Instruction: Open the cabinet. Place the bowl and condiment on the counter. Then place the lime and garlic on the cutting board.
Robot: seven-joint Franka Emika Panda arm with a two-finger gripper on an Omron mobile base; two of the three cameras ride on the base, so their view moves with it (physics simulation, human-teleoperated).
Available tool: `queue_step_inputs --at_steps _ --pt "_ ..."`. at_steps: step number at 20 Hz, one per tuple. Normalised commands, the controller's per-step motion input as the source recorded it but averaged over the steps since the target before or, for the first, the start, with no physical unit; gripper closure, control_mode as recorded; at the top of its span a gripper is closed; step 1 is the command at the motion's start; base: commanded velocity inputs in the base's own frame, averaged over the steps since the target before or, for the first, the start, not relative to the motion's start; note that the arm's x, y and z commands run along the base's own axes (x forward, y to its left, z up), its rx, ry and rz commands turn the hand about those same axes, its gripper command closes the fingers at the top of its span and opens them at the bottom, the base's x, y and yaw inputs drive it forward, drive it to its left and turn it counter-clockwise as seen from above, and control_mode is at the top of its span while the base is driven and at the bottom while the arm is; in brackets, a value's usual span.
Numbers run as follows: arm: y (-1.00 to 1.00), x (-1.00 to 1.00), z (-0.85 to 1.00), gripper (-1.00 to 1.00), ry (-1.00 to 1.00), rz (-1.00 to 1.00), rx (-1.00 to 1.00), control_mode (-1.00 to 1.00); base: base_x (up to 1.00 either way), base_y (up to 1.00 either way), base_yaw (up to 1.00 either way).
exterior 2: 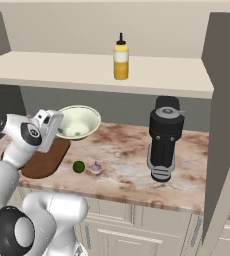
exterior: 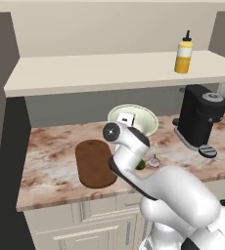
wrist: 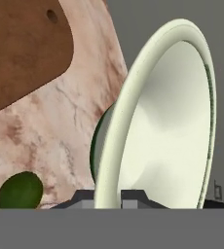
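Above the bench [exterior 2: 132, 165], tilted only slightly, the bowl [exterior 2: 78, 121] hangs pinched by its rim between the two fingers of the end effector [wrist: 108, 195]. In the hand view the pale rim passes straight through the narrow gap between the dark fingertips [wrist: 133, 196], which are pressed onto it from both sides, and the bowl's hollow faces toward three o'clock. In the left base view the bowl [exterior: 134, 118] sits just behind the wrist, over the back part of the marble slab.

At about seven o'clock from the bowl in the right base view, the cutting board [exterior 2: 44, 157] lies flat on the bench, bare. The lime [exterior 2: 78, 166] rests on the marble just beside the board's near end, at roughly six o'clock from the bowl, and the garlic [exterior 2: 95, 168] lies just beside the lime at its three o'clock, the two close but apart.

On the cream shelf [exterior 2: 87, 75] of the opened cabinet [exterior 2: 222, 100], the condiment [exterior 2: 120, 59] stands upright at about one o'clock from the bowl. A black coffee machine [exterior 2: 163, 137] stands on the bench at three o'clock from the bowl, well apart from the fruit.
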Motion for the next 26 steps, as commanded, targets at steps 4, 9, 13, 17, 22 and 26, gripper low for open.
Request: queue_step_inputs --at_steps 4,9,13,17,22,26 --pt "0.00 0.48 -0.27 1.00 0.00 0.00 0.00 -1.00 0.00 0.00 0.00" --pt "0.00 0.47 -0.26 1.00 0.00 0.00 0.00 -1.00 0.00 0.00 0.00" --pt "0.00 0.45 -0.24 1.00 0.00 0.00 0.00 -1.00 0.00 0.00 0.00" --pt "0.00 0.42 -0.23 1.00 0.00 0.00 0.00 -1.00 0.00 0.00 0.00" --pt "0.00 0.40 -0.26 1.00 0.00 0.00 0.00 -1.00 0.00 0.00 0.00" --pt "0.00 0.39 -0.30 1.00 0.00 0.00 0.00 -1.00 0.00 0.00 0.00"
